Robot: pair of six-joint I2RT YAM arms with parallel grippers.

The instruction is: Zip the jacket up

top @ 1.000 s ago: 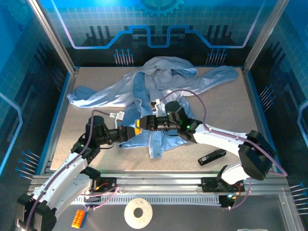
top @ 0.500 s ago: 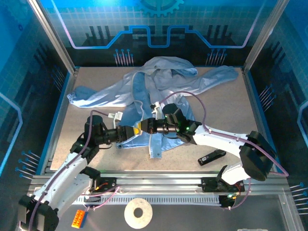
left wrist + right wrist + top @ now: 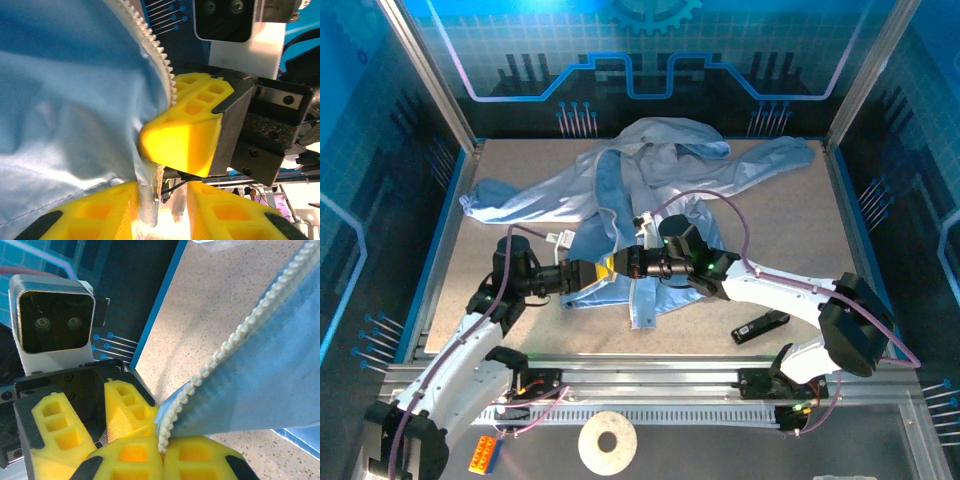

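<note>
judging from the overhead view, the task was hardly begun. the large, light blue, crinkly fabric jacket [image 3: 650,170] was spread across the speckled tan table [image 3: 520,240], with its front lying open and its 2 sides joined nowhere that could be seen. no slider could be made out, so it could not be told whether the pale toothed zipper strip [image 3: 240,337] had been seated at its foot. the whole run up the front was left to be closed.

the 2 arms were met at the lower hem, near the table's middle. the right gripper [image 3: 161,452] was pressed fully together, and the lower end of the toothed edge was pinched between its yellow fingers. the left gripper [image 3: 160,212] was parted only narrowly. a pale end of the hem was caught in the gap, touching 1 finger [image 3: 95,217], but a firm hold was not shown.
</note>
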